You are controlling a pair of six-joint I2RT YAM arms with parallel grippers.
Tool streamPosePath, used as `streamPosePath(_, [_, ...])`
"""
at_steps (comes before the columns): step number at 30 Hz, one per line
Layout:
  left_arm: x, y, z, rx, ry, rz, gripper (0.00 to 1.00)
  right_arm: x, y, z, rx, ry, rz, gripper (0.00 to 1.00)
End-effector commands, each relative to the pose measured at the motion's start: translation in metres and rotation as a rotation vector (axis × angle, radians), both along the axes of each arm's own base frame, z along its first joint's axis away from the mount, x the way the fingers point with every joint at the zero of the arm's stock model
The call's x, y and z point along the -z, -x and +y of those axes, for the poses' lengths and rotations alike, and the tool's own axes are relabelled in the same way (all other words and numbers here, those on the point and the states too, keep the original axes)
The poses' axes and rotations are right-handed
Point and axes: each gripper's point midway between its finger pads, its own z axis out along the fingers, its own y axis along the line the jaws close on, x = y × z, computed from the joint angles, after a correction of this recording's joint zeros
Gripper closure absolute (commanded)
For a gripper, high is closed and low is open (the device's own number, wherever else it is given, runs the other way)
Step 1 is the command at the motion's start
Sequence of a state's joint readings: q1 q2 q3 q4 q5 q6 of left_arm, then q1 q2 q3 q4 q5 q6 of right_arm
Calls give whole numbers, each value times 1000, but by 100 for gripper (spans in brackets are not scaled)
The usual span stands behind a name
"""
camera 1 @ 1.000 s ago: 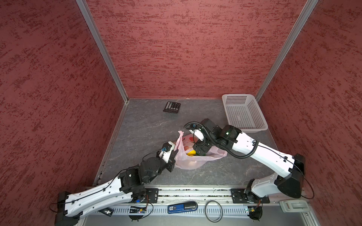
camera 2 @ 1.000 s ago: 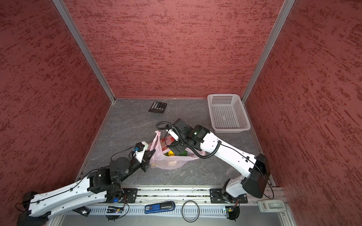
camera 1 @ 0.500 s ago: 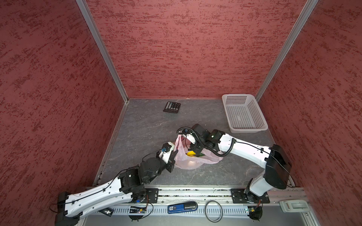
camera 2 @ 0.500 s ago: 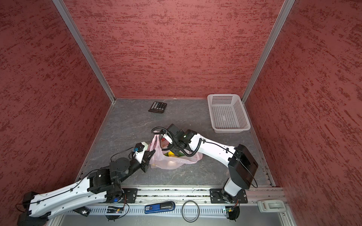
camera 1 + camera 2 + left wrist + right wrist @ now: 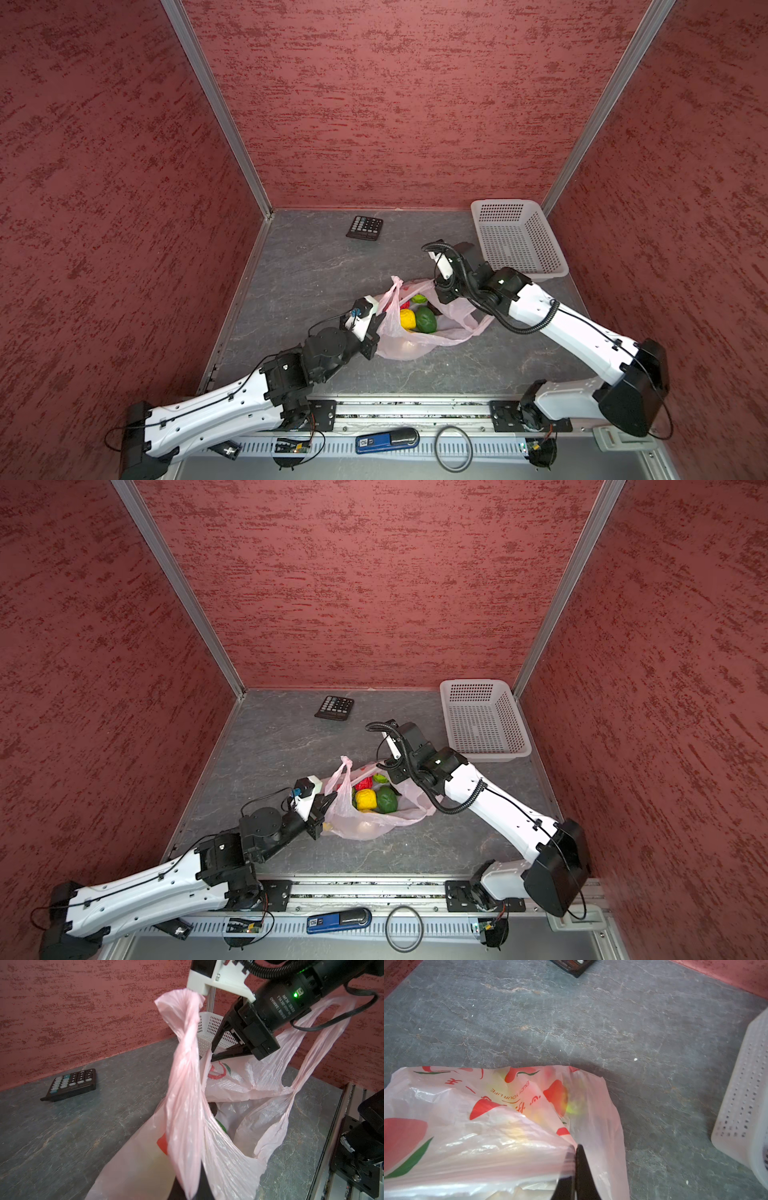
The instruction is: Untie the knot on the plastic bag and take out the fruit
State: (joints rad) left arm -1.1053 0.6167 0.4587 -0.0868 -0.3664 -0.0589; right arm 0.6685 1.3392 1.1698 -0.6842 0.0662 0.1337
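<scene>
A rough dark-red wall (image 5: 104, 208) closes my left side. A silvery corner post (image 5: 216, 108) runs down to the back corner of the grey, veined tabletop (image 5: 299, 266). Near the back wall (image 5: 395, 104), left of the middle, a black calculator (image 5: 364, 227) lies flat, well apart from everything else.

My left claw (image 5: 376, 330) reaches in low from the front left and is clenched on the left side of the plastic bag (image 5: 415, 347). One twisted handle loop (image 5: 184, 1043) stands up just beyond it. The pale pink bag lies on the middle of the tabletop with its mouth gaping upward and its two handle loops apart.

Inside lies the fruit: a yellow piece (image 5: 407, 319) touches a dark green piece (image 5: 426, 319), with a red piece (image 5: 405, 306) and a light green piece (image 5: 419, 298) behind them.

My right claw (image 5: 213, 1054) comes in from the right and is pinched shut on the bag's far rim, holding the film up. Farther right a white perforated basket (image 5: 544, 241) sits in the back right corner, beside the second post (image 5: 602, 108) and the right red wall (image 5: 685, 208). A metal rail (image 5: 415, 409) runs along the front edge.
</scene>
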Motion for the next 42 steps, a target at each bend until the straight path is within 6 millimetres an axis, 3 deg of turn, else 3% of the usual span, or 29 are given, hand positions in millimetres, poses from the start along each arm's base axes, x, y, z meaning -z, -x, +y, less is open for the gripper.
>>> streamPosePath(1, [6,-4,6,-16,-83,9,96,4,-27,-98,386,170,-39,100])
streamPosePath(2, [6,-5,5,-16,-92,13,92,4,-26,-100,396,166,-34,100])
streamPosePath(3, [6,-6,5,-21,-98,21,81,3,-26,-100,397,154,-31,100])
streamPosePath(4, [6,-7,5,-27,-101,29,68,1,-27,-99,400,143,-29,100])
streamPosePath(6, [3,-10,6,-50,-87,50,32,-2,-27,-95,394,118,-25,100])
streamPosePath(9, [0,-16,11,-128,-52,116,0,-10,-30,-91,398,97,-20,100])
streamPosePath(16, [-22,-25,-8,-137,76,157,0,-26,-33,-75,360,2,-28,100])
streamPosePath(25, [-1,-30,-57,53,100,325,0,-27,-34,-69,342,-23,-21,100])
streamPosePath(29, [21,-39,-68,26,33,385,1,-28,-34,-68,341,-29,-24,100])
streamPosePath(33, [67,-63,-46,-184,-158,457,3,-32,-34,-68,339,-37,-34,100])
streamPosePath(35, [82,-76,-26,-308,-243,470,19,-33,-33,-69,338,-33,-40,100])
streamPosePath(38, [90,-88,1,-431,-260,490,64,-33,-32,-71,336,-27,-46,100])
streamPosePath(40, [94,-94,20,-502,-251,508,85,-30,-31,-72,332,-20,-44,100])
streamPosePath(42, [95,-99,40,-580,-249,515,95,-27,-32,-75,336,-11,-43,100])
